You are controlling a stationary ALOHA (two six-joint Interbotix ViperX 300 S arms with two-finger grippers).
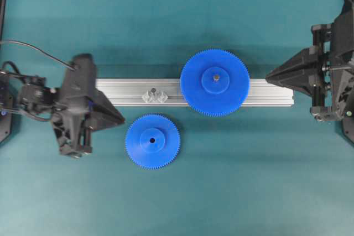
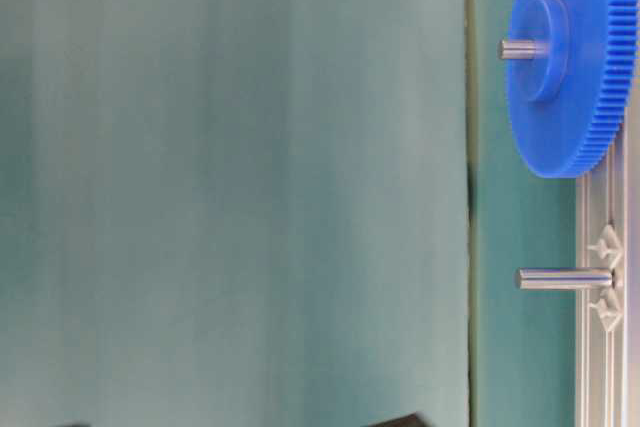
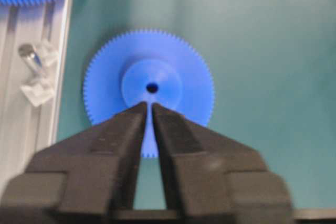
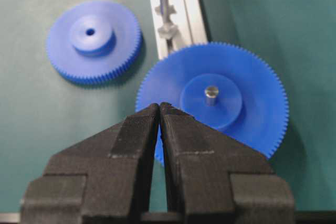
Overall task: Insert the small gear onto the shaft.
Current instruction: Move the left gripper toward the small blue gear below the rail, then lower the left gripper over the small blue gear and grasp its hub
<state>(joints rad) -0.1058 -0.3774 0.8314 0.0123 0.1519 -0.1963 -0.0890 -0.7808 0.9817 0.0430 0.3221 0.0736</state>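
Left pincer (image 3: pixel 148 109): narrow gap, holding nothing, above small gear (image 3: pixel 178 85). Right pincer (image 4: pixel 159 109): closed, empty. Shaft (image 1: pixel 153 90): bare.

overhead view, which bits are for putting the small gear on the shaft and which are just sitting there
For the job:
small gear, flat on the mat
shaft, bare, on the rail
left gripper, nearest the small gear

Just there:
larger gear, already on its own pin
aluminium rail
right gripper
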